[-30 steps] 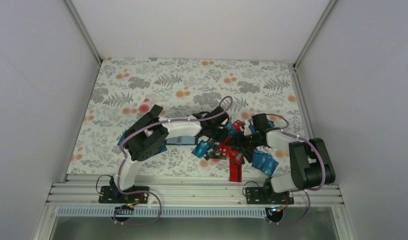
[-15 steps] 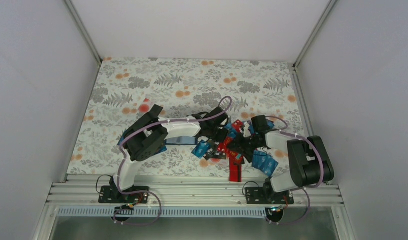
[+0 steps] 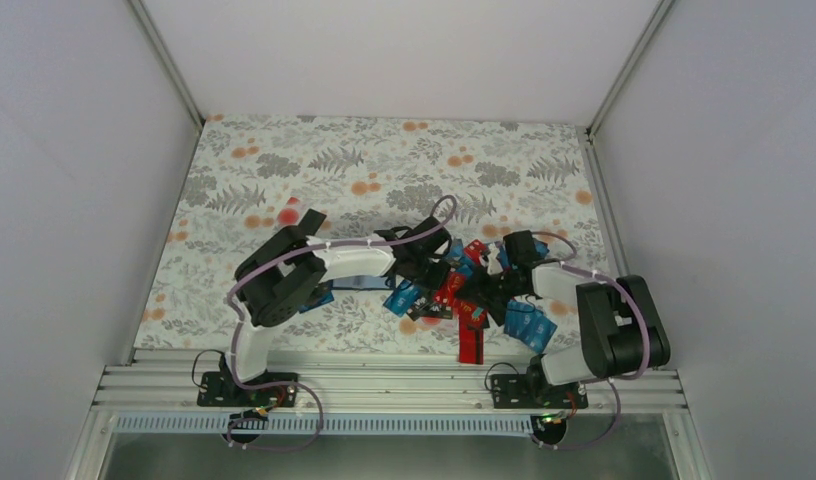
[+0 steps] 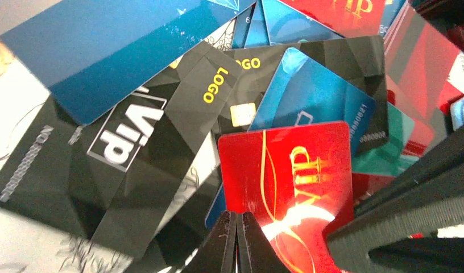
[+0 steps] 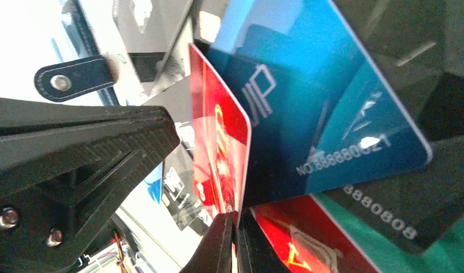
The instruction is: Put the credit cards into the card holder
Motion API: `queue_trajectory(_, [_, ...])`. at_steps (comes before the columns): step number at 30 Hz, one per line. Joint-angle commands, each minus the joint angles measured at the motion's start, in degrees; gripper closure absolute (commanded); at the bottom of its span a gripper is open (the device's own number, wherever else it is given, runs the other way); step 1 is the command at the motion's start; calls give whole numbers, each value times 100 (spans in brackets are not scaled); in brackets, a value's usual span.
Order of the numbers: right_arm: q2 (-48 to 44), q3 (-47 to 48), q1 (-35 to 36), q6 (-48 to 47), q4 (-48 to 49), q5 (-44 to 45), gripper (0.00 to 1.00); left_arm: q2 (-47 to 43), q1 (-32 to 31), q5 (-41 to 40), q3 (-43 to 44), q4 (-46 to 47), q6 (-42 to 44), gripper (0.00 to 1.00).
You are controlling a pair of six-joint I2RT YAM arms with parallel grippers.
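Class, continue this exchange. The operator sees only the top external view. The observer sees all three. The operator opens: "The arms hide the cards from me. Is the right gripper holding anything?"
Observer: Yes. The right gripper is shut on a red card that stands on edge.
Operator: And the left gripper?
Observer: The left gripper is shut, with nothing visible between its fingers.
Operator: What does its camera show ahead?
Observer: A black card printed LOGO and VIP.
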Motion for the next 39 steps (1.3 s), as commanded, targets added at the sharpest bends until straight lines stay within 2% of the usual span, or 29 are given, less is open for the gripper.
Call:
queue_trajectory(1, [-338,-29,26,-86,-420,280,96,-577,-34,-141,-165,-51,-145,98])
queue_trajectory(13, [-1321,152,23,-94,-1039,418,96,-1779,63,-637,-733,2,-55,96])
queue_trajectory(21, [-2110,372,26,-186,-634,-83,96,-2657,447,-572,-1189,41,313,93])
queue_trajectory(31, [-2553,793,34,-378,384,-1259,96,-3924,1253,1376,-1690,602,780,71])
queue_trajectory(39, [-2624,1192,227,-471,930,-1862,96,-4433,1515,2336,-1956,1119,734,66])
